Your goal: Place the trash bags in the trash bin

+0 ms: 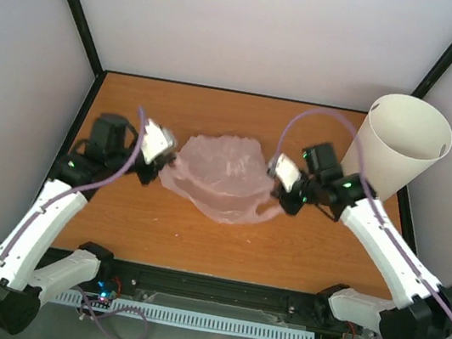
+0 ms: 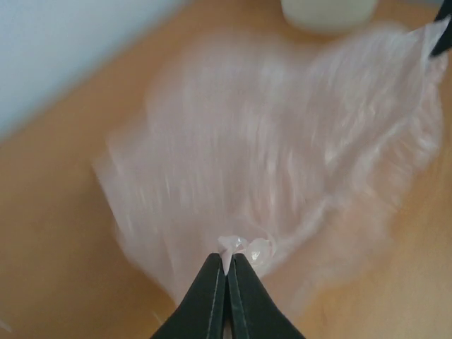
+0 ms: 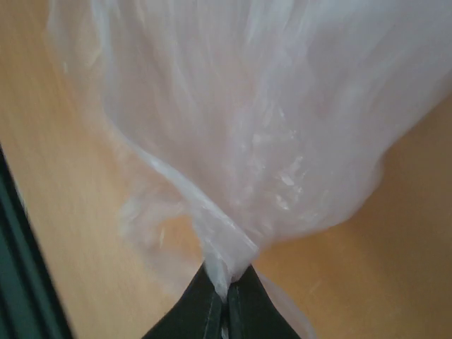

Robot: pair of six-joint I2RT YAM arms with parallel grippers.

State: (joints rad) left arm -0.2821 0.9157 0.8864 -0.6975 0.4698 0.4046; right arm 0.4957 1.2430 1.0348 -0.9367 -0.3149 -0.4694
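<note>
We are holding the pale pink trash bag [image 1: 223, 178] by two opposite edges. Our left gripper [image 2: 227, 263] is pinched fully shut on a small twist of film at the bag's left side. Our right gripper [image 3: 226, 281] is closed just as tight on a gathered strand at its right side. The bag is sagging between them over the middle of the wooden table [image 1: 197, 242]; we cannot tell whether its belly is brushing the wood or hanging just clear. The white trash bin [image 1: 384, 173] is standing upright at the far right corner, close beside our right arm, mouth open.

We are judging this to be the shaking out of the bag to open it, before the carry toward the bin. For that later carry, we are planning to raise both grippers together, high enough that the drooping film clears the rim, since the bin stands taller than the grippers. We are then aiming to move both hands rightward at the same pace, so the thin plastic is neither stretched nor torn, and to bring them closer together so the bag narrows to fit the mouth. The left pinch is showing only a little film past the tips, so we are keeping it tight as we shake. The bin looks light, so we are minding the right arm's clearance.
</note>
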